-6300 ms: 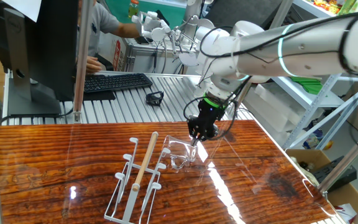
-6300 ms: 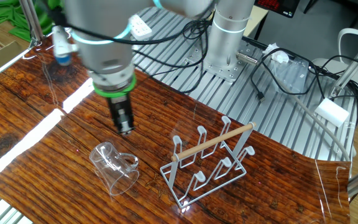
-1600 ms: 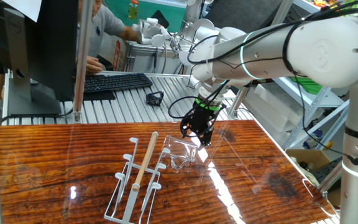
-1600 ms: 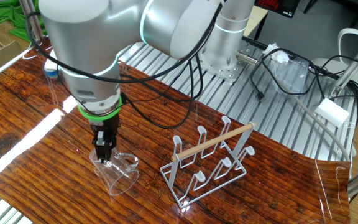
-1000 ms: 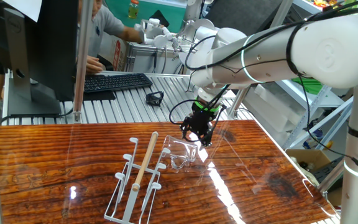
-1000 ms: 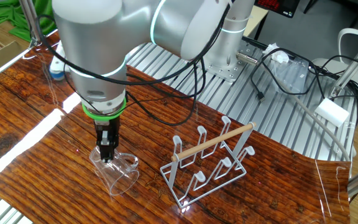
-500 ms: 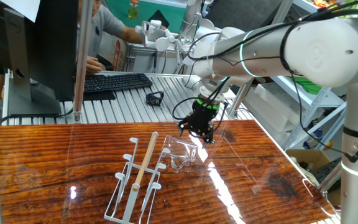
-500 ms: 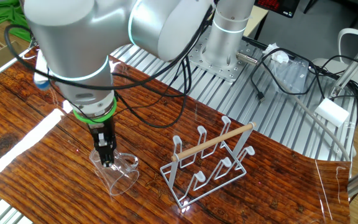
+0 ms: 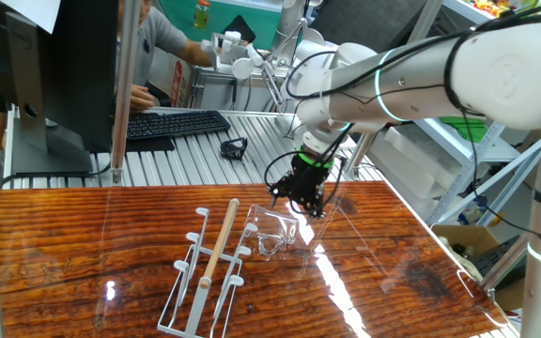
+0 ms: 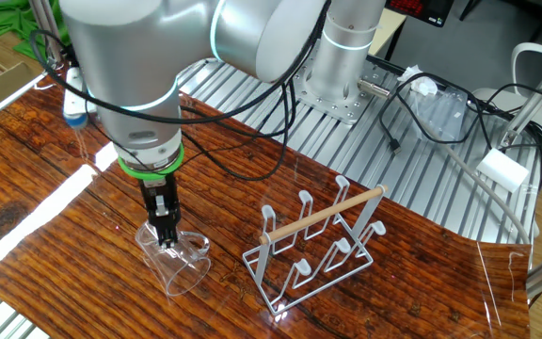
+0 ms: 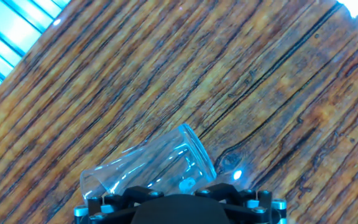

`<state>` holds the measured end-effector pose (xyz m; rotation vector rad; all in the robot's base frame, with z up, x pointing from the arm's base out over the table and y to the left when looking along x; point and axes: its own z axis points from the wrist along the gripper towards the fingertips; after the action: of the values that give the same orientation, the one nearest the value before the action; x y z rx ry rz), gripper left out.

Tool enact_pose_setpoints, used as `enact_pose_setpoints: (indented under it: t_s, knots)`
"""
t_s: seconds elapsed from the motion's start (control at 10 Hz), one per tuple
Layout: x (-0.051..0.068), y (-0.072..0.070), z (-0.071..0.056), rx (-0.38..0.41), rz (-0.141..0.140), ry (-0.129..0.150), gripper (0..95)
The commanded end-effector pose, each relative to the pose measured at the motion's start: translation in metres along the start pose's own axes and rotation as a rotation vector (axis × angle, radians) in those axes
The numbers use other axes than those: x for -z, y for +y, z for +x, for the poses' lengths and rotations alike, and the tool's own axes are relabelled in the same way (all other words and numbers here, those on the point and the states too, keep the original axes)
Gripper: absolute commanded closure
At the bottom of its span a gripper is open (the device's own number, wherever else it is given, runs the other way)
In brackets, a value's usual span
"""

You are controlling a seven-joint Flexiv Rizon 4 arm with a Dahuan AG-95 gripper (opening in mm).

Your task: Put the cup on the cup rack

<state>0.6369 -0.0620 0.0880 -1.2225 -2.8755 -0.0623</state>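
Note:
The cup [image 9: 274,233] is clear glass and lies on its side on the wooden table, just right of the cup rack [image 9: 208,268]. From the other side the cup [image 10: 173,261] sits left of the cup rack [image 10: 317,241], a white wire frame with a wooden bar. My gripper [image 9: 299,204] hangs point-down right over the cup, jaws spread and empty. In the other fixed view the gripper [image 10: 167,236] reaches down to the cup's upper side. In the hand view the cup [image 11: 146,165] lies just ahead of the hand's dark body; the fingertips do not show.
A keyboard [image 9: 172,123], a monitor and a seated person stand behind the table on a slatted metal bench. A small black object [image 9: 234,146] lies there too. Cables and a white box [image 10: 502,169] sit behind the rack. A small bottle [image 10: 73,104] stands far in the background.
The jaws have spread wider above the cup and the hand has turned a little. The cup and the rack have not moved.

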Motion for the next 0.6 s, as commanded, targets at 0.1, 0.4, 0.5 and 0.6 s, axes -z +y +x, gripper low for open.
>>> enact_pose_setpoints:
  t_s: [0.1, 0.4, 0.5, 0.6]
  knots:
    - [-0.0002, 0.0011, -0.0006, 0.03, -0.022, 0.067, 0.0]
    - [-0.0002, 0.0011, -0.0006, -0.142, -0.002, 0.078, 0.0]
    - [-0.0002, 0.0011, -0.0006, -0.196, 0.001, 0.079, 19.0]
    - [-0.0002, 0.0011, -0.0006, -0.23, 0.001, 0.08, 0.0]
